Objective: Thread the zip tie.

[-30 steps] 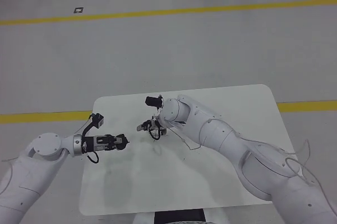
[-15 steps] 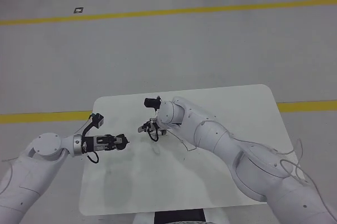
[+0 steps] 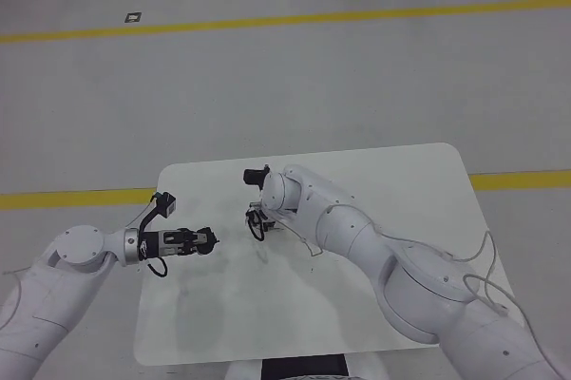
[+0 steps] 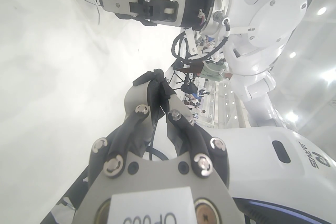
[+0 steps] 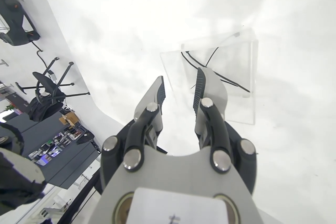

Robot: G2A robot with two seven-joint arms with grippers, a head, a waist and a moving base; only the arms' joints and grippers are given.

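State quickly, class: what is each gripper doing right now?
Left gripper: fingers shut, holding nothing.
Right gripper: fingers open, holding nothing.

A white table [image 3: 409, 190] with rounded corners is used as the work surface. A clear, shallow plastic tray [image 5: 236, 107] is placed flat on it, near the middle. Black zip ties [image 5: 189, 60] are contained loosely in the tray, crossed over one another.
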